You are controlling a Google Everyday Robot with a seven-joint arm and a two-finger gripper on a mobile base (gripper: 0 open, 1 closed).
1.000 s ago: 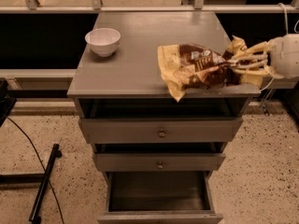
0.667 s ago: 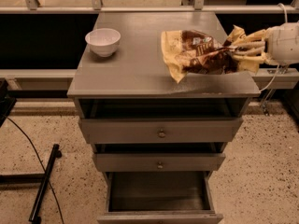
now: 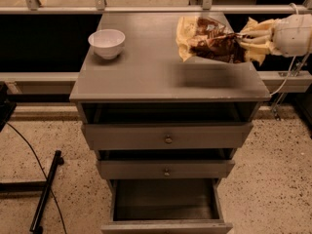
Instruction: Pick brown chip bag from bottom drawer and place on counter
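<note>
The brown chip bag point(image 3: 210, 44), dark brown with tan ends, hangs in my gripper point(image 3: 246, 43) above the right rear part of the counter point(image 3: 156, 72). The gripper comes in from the right edge of the view and is shut on the bag's right end. The bag casts a shadow on the counter below it, so it is held a little above the surface. The bottom drawer point(image 3: 165, 201) is pulled open at the base of the cabinet and its dark interior looks empty.
A white bowl point(image 3: 107, 43) stands on the counter's left rear. Two shallower drawers with round knobs point(image 3: 167, 139) sit partly open above the bottom drawer. A metal rail point(image 3: 146, 9) runs behind the cabinet. A black stand leg and cable point(image 3: 46, 191) lie on the speckled floor at the left.
My gripper has carried the brown chip bag up and toward the back of the counter, from its right front edge to its right rear area. The bowl and drawers have not moved.
</note>
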